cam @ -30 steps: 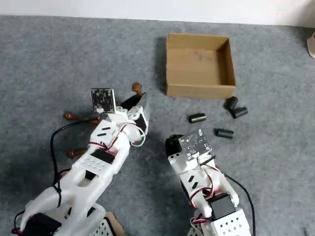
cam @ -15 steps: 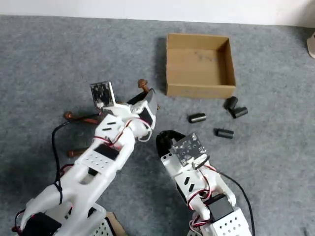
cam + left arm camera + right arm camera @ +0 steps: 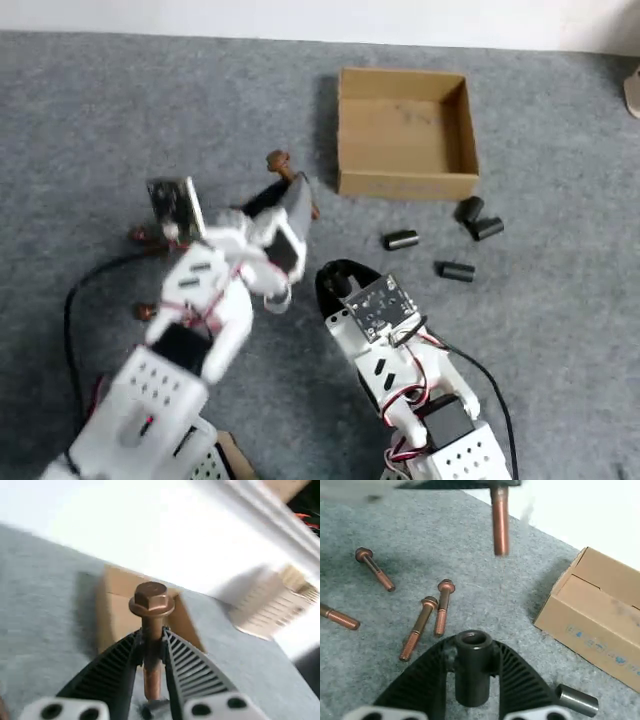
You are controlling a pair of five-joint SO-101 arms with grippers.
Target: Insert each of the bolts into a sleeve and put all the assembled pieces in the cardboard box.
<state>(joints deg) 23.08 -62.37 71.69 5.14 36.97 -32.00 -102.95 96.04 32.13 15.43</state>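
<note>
Left gripper (image 3: 151, 641): clenched on a copper-coloured hex-head bolt (image 3: 151, 611). Its black ribbed jaws pinch the shank just under the head, with the threaded end pointing down, clear of the grey carpeted table (image 3: 80, 120).
- Change: over the last second the high view has this arm lifting its gripper and turning it slightly. The bolt head drifts only slightly and stays near the front corner of the open brown cardboard box (image 3: 405, 186).

Right gripper (image 3: 472, 649): closed around a dark cylindrical metal sleeve (image 3: 472, 672), held upright with the bore facing up.
- Change: it has shifted across towards the left arm and now sits just beside it.

Relation: in the right wrist view the held bolt's shank hangs above and beyond the sleeve's mouth. The two are apart, and the bolt has not entered.

Assessment: the two arms have converged for mating, so this looks like the alignment stage of an insertion. The bolt tip probably still needs centring over the bore before it is lowered.

Box: the high view shows no assembled piece in it.

Stock remaining:
- Four loose bolts (image 3: 442, 605) lie on the carpet on the left arm's side.
- Four loose sleeves (image 3: 400, 240) lie in front of the box, towards its right.
</note>
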